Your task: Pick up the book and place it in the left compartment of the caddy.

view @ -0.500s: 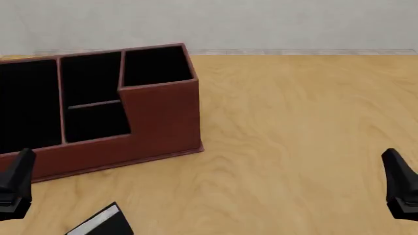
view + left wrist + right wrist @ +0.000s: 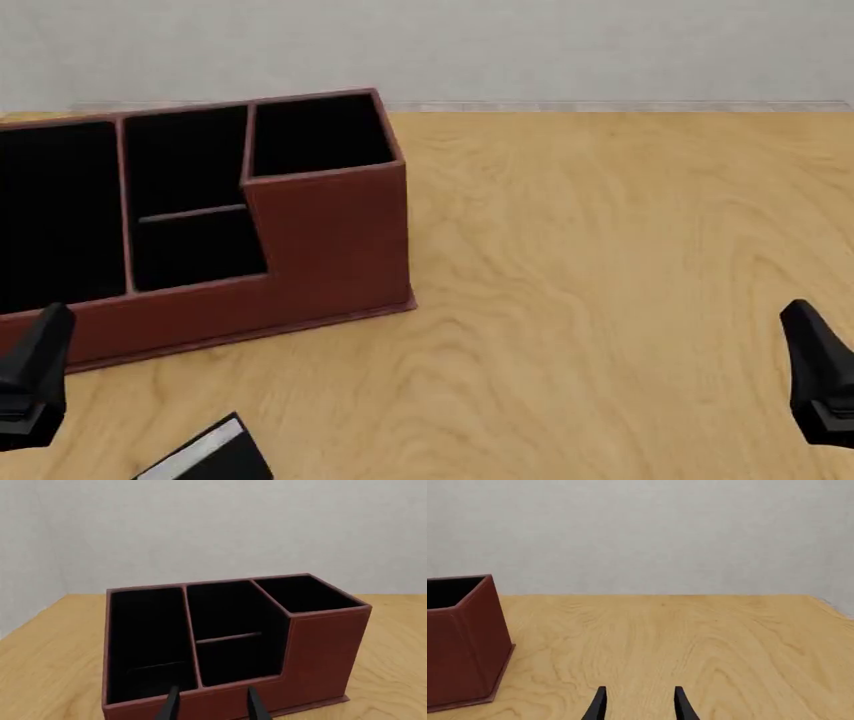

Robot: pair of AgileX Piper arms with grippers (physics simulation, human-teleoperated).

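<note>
On the wooden table (image 2: pixel 601 250) the reddish-brown caddy (image 2: pixel 327 240) stands far left, its left compartment (image 2: pixel 54 210) unfilled, and the small black book (image 2: pixel 214 458) lies near you, so lower your nearer left gripper (image 2: pixel 212 707), jaws apart and holding nothing, squarely over it.

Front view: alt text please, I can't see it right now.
A reddish-brown caddy sits at the table's far left, its compartments empty. The black book lies in front of it at the frame's bottom edge, near the left gripper; the right gripper holds nothing.
</note>
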